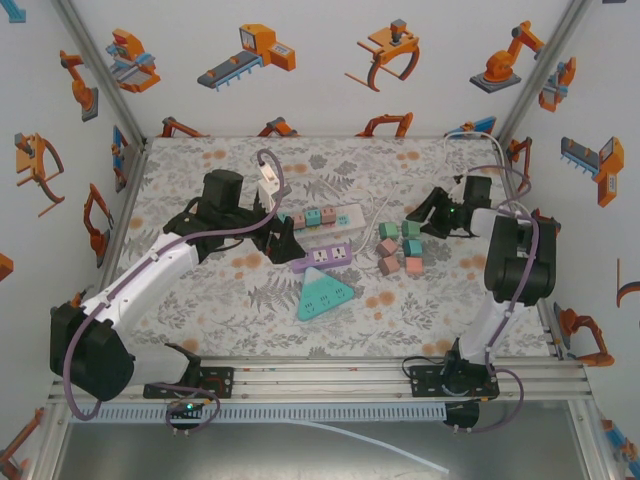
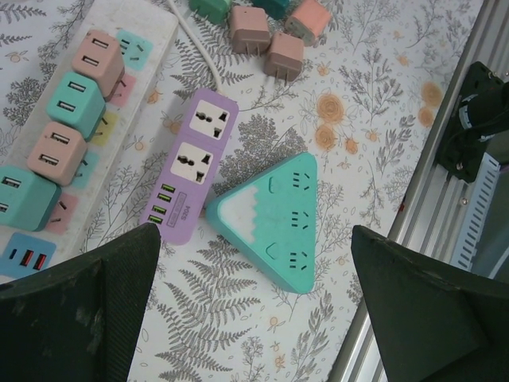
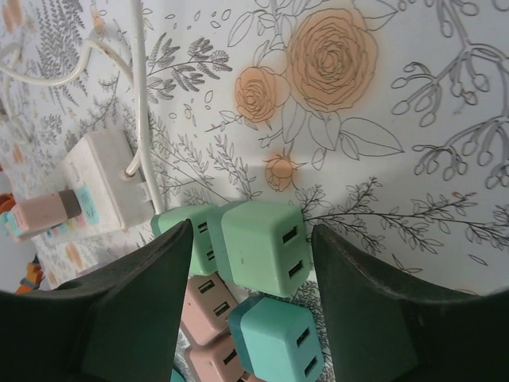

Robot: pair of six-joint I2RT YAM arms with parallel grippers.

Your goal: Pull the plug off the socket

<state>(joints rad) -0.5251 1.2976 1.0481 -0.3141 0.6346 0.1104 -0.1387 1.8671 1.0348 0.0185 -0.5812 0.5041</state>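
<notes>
A white power strip (image 1: 350,212) lies mid-table with several pink and teal plugs (image 2: 83,99) seated in its sockets. My left gripper (image 2: 254,318) hovers open over the table, just beyond a purple socket strip (image 2: 191,163) and a teal triangular socket (image 2: 274,219). My right gripper (image 3: 253,231) is open around a light green plug (image 3: 262,247), which rests on the table in a pile of loose plugs (image 1: 400,245), with a narrow gap at each finger. The white strip's end (image 3: 107,179) and a pink plug (image 3: 44,213) in it show to the left.
More loose plugs, teal (image 3: 274,338) and pink (image 3: 207,306), lie packed against the green one. The strip's white cable (image 3: 139,95) runs across the cloth. An aluminium rail (image 2: 445,239) edges the near side of the table. Printed walls enclose the workspace.
</notes>
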